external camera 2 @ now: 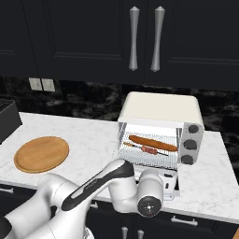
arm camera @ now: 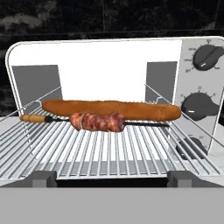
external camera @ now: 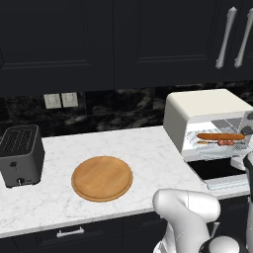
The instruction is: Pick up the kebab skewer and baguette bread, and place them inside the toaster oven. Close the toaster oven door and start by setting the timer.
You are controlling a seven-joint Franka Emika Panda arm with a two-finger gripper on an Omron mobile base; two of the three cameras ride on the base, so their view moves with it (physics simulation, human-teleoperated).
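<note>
The cream-white toaster oven stands at the counter's right with its door folded down flat. On its wire rack lies the orange-brown baguette, and the kebab skewer rests just in front of it, touching or nearly touching. Both also show inside the oven as the baguette and the skewer. My gripper hangs level with the rack's front edge, facing into the oven. It is open, its fingertips wide apart with nothing between them.
Three dark knobs run down the oven's right panel. A round wooden board lies mid-counter and a dark grey slot toaster stands at the left. My arm's wrist sits low before the counter edge.
</note>
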